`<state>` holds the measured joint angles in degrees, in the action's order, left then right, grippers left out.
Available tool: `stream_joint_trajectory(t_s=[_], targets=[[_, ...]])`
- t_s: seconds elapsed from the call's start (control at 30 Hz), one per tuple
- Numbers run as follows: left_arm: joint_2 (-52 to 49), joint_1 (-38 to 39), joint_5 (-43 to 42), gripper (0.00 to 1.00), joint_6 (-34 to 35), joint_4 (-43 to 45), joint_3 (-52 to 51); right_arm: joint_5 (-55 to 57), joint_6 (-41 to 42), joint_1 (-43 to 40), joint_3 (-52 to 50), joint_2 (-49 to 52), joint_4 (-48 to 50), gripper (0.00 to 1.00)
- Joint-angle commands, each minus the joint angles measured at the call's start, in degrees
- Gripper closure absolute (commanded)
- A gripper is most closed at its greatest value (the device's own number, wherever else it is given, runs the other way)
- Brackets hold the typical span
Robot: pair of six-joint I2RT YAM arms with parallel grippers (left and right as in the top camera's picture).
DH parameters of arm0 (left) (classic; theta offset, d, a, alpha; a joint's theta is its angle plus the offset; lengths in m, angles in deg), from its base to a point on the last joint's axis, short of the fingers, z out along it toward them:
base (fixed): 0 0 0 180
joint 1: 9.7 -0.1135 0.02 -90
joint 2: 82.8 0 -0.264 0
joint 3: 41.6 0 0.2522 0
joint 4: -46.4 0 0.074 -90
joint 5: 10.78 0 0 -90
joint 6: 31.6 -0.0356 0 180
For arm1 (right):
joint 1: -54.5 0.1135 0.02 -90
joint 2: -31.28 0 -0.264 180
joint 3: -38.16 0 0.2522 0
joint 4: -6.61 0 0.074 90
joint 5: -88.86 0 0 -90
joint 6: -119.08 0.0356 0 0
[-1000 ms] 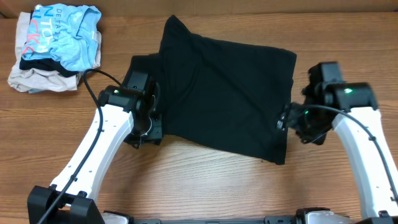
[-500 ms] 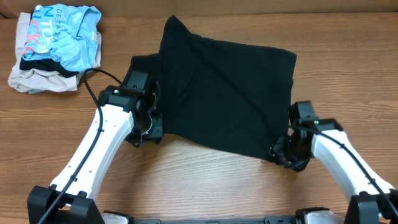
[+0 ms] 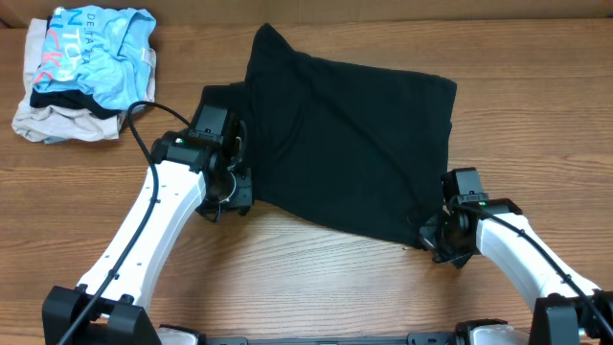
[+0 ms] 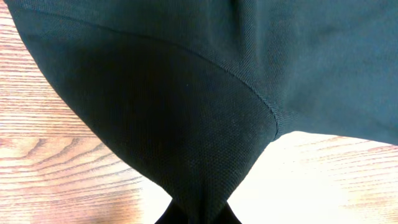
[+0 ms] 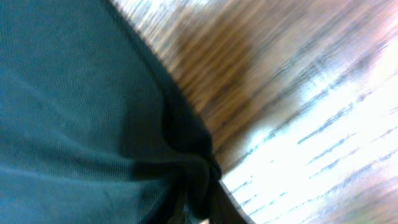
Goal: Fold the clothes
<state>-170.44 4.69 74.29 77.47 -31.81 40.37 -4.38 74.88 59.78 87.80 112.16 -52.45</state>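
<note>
White arms (image 3: 158, 216), black joints (image 3: 209, 123), black cables (image 3: 141, 144)

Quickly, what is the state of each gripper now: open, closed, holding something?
Left gripper: closed, holding the left edge of the black T-shirt.
Right gripper: closed, holding the near right corner of the same shirt.

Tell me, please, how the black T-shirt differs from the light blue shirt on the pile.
The black T-shirt lies spread out; the light blue shirt sits crumpled atop a beige garment. The black T-shirt looks plain; the light blue shirt bears pink and white lettering. The left hand and right hand pinch the black T-shirt; neither touches the light blue shirt. Both are fabric.
</note>
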Motion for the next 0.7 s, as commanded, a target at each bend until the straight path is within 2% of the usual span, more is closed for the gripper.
stream_joint_trajectory(t_s=[0.0, 0.13, 0.33, 0.47, 0.67], targets=[[0.74, 0.35, -0.42, 0.96, -0.92, -0.17, 0.94, 1.68, 0.94, 0.11, 0.13, -0.52, -1.97, 0.96], [0.74, 0.37, -0.42, 0.96, -1.14, -2.10, 0.94, 1.27, -0.13, 0.07, 5.16, -2.08, -12.00, 0.96], [0.74, 0.37, 1.57, 0.96, -2.80, -3.91, 0.94, 1.11, -7.17, -1.49, 14.67, -4.11, -24.85, 0.96], [0.74, 0.37, 5.88, 0.96, -2.84, -1.99, 0.94, 1.11, -8.20, -2.34, 15.30, -3.93, -22.82, 0.96], [0.66, 0.35, 14.27, 0.96, -2.91, 7.02, 0.94, 2.86, -8.39, -2.47, 15.30, -3.89, -17.51, 0.96]])
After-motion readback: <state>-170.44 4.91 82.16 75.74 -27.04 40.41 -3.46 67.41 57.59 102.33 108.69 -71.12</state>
